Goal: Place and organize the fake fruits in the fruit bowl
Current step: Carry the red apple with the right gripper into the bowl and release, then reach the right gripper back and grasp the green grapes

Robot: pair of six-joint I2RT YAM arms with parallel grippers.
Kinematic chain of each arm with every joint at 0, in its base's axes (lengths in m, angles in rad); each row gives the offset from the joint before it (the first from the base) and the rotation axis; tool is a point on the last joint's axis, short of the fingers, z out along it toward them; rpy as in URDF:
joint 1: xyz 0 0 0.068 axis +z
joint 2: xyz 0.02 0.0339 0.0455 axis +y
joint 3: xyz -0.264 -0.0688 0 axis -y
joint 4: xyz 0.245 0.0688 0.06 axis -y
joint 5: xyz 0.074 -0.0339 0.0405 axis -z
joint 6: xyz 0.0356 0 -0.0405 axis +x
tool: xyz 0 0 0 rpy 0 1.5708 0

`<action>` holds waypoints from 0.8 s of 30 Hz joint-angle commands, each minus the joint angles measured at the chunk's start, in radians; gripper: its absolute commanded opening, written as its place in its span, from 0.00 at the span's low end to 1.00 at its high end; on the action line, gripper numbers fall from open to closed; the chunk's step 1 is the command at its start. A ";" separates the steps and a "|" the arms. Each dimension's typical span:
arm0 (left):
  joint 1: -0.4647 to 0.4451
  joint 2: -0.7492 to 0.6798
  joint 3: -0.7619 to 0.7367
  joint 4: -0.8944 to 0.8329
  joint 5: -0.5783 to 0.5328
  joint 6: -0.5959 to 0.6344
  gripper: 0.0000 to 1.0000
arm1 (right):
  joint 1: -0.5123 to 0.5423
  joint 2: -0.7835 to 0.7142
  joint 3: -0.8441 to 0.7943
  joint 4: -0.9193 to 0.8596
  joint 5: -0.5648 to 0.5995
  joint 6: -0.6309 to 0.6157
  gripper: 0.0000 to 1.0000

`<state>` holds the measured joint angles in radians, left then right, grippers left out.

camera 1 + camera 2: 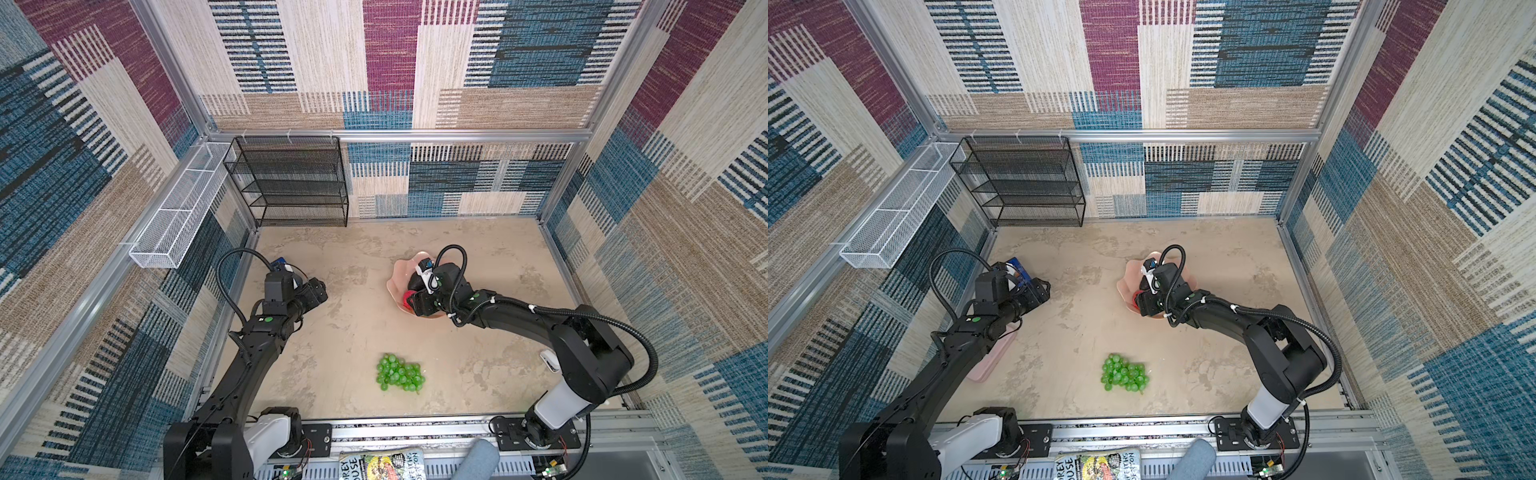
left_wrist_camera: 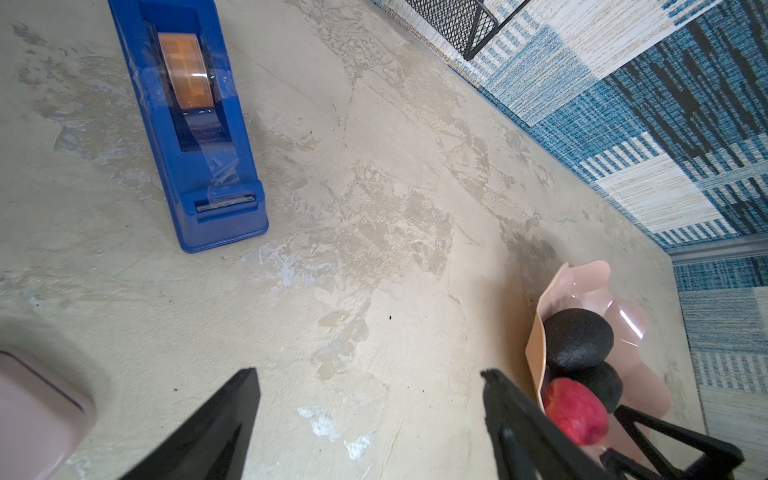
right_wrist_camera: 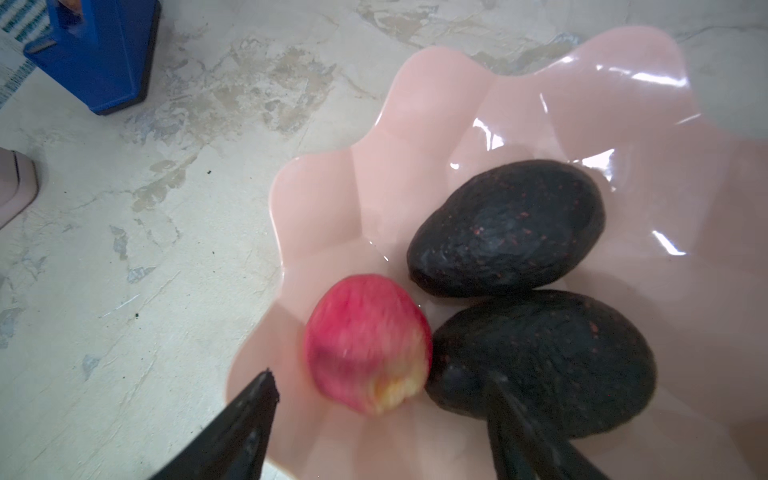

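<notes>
While the left gripper (image 2: 365,374) hangs open and empty near the tape dispenser (image 2: 187,124) — parked clear, I judge — the grapes (image 1: 400,373) lie on the table (image 1: 353,332), well apart from the fruit bowl (image 3: 415,104). Over it the right gripper (image 3: 379,375), wrist tipped down, gapes around the apple (image 3: 365,340), loose beside both avocados (image 3: 507,228).

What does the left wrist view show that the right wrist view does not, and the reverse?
Only the left wrist view: the orange tape roll inside the blue tape dispenser, a corner of the black mesh rack, and the left gripper, open over bare table.
Only the right wrist view: the yellow patch on the red apple, and how wide the right gripper stands open over the pink bowl.
Both: the bowl holding the apple, an avocado and a second avocado; the dispenser; the table.
</notes>
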<state>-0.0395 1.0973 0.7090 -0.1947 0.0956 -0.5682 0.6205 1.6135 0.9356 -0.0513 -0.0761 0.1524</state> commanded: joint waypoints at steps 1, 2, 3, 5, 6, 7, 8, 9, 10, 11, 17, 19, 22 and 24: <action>0.001 -0.005 0.004 0.036 0.010 0.012 0.88 | 0.000 -0.054 -0.007 0.012 0.026 -0.012 0.81; 0.001 -0.007 0.004 0.036 0.011 0.013 0.88 | 0.000 -0.077 -0.017 0.011 0.013 -0.016 0.81; 0.001 -0.009 0.004 0.035 0.010 0.012 0.88 | 0.001 -0.110 -0.035 0.013 -0.018 -0.025 0.82; 0.001 -0.014 0.003 0.037 0.009 0.011 0.88 | 0.004 -0.180 -0.091 0.040 -0.098 -0.040 0.83; 0.001 -0.015 0.000 0.039 0.009 0.011 0.88 | 0.013 -0.222 -0.133 0.066 -0.160 -0.065 0.85; 0.001 -0.015 0.001 0.044 0.009 0.010 0.88 | 0.034 -0.263 -0.178 0.098 -0.213 -0.096 0.88; 0.001 -0.014 -0.001 0.048 0.010 0.007 0.88 | 0.064 -0.304 -0.225 0.132 -0.220 -0.109 0.92; 0.001 -0.013 -0.002 0.054 0.010 0.006 0.87 | 0.103 -0.342 -0.269 0.164 -0.216 -0.114 0.97; 0.001 -0.011 -0.001 0.056 0.013 0.005 0.88 | 0.137 -0.369 -0.306 0.186 -0.217 -0.115 0.99; 0.001 -0.010 0.001 0.055 0.015 0.004 0.88 | 0.163 -0.384 -0.332 0.198 -0.222 -0.112 1.00; 0.001 -0.005 0.000 0.066 0.031 0.001 0.88 | 0.293 -0.424 -0.482 0.324 -0.220 -0.067 1.00; 0.002 -0.005 -0.001 0.067 0.032 0.002 0.88 | 0.330 -0.413 -0.506 0.353 -0.210 -0.069 1.00; 0.003 -0.007 -0.004 0.069 0.037 0.001 0.88 | 0.369 -0.372 -0.506 0.371 -0.227 -0.077 1.00; 0.003 -0.009 -0.006 0.069 0.039 0.002 0.88 | 0.384 -0.344 -0.507 0.395 -0.244 -0.073 1.00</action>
<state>-0.0376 1.0924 0.7067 -0.1604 0.1204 -0.5690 0.9894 1.2472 0.4309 0.2516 -0.2893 0.0711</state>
